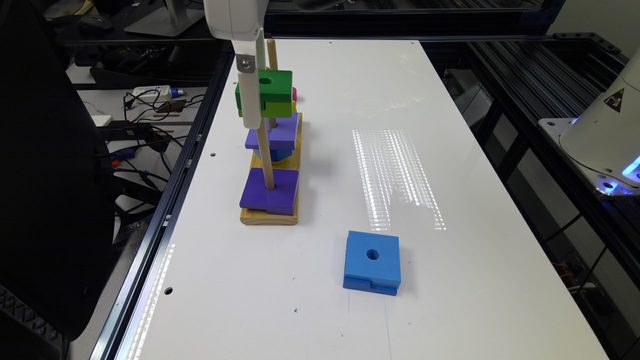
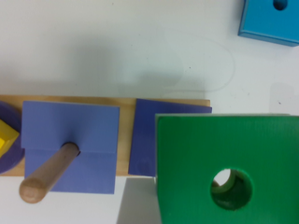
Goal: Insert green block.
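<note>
Where wooden pegs [image 1: 265,155] rise, gripper [image 1: 248,107] — square green block [image 1: 270,92].

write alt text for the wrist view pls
A green block with a round centre hole fills the near corner, held above a wooden base. On the base, a purple block sits on a wooden peg; a blue block lies apart on the white table.
</note>
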